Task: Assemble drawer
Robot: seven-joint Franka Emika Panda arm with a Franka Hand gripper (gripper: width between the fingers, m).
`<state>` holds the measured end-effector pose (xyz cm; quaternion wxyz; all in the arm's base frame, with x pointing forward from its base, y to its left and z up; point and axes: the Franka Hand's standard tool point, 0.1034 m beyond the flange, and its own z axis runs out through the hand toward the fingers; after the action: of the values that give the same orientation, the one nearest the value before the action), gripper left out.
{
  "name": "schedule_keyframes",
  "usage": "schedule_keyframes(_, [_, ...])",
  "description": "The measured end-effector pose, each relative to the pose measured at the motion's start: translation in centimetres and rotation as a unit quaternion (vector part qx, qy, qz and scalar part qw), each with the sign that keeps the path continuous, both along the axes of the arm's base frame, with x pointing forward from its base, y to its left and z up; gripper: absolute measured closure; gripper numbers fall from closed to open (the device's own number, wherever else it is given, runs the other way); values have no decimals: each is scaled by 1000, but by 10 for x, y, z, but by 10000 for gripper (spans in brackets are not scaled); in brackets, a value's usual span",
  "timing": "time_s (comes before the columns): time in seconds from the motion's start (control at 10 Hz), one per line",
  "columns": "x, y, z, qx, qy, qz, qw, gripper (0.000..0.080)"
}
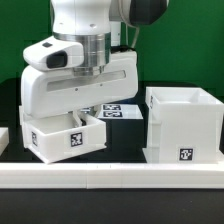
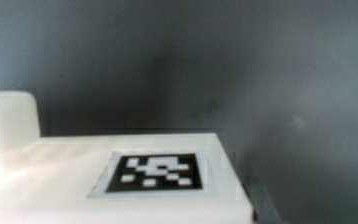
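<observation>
The drawer's large cube-shaped housing (image 1: 184, 125) stands open-topped at the exterior view's right, with a tag low on its front. A small shallow white tray (image 1: 55, 137) with a tag on its front is at the left, its wall held in my gripper. My gripper (image 1: 82, 115) hangs right over the tray, its fingertips down at the tray's wall and in view below the hand. The wrist view shows a white tagged tray surface (image 2: 158, 170) very close, with a raised white block (image 2: 7, 115) beside it. No fingers show there.
The marker board (image 1: 117, 111) lies flat behind the tray. A long white rail-like border (image 1: 110, 173) runs along the front edge. A small white piece (image 1: 3, 136) shows at the far left edge. A green wall stands behind.
</observation>
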<state>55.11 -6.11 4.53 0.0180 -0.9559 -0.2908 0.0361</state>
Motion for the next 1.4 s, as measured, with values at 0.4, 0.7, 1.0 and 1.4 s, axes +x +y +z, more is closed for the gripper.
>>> schedule_keyframes(0.4, [-3,-5,-1,9,6,126,992,758])
schedule_keyframes(0.7, [-5,-4,-3,-2,-8,301,953,758])
schedule_keyframes(1.0, [-13,1,0,-14,10,435,900,758])
schedule_keyframes(1.4, [-15,-3,-3,-12,15,471,882,757])
